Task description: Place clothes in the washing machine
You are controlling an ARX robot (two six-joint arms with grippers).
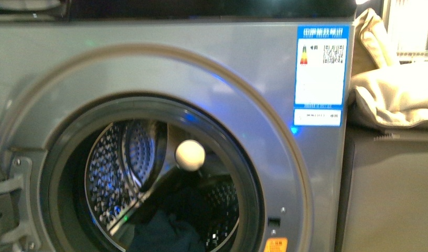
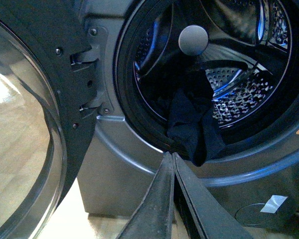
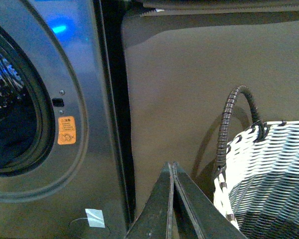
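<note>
Left wrist view: we are looking along the left pincer straight at the mouth of the washing machine, whose door is hanging open off to one side of the porthole.
Clothes: we are seeing the clothes lying on the low part of the drum, with one dark fold spilling out over the porthole's lower lip.
Key relation: we are judging that fold to be just beyond the left pincer tips, hanging nearly in line with them; whether they are touching it we cannot tell.
Left pincer: its fingers are pressing together at the tips, and we are seeing no cloth between them.
Right pincer: we are seeing the right pincer likewise closed and empty, pointing at the grey-brown cabinet beside the washing machine, near a woven basket.
Nearer arm: we are taking the left arm as far closer to the clothes.
Front view: we are seeing the clothes low in the drum below a pale ball.
Coming move: we are expecting a push of that fold inward, past the lip.
</note>
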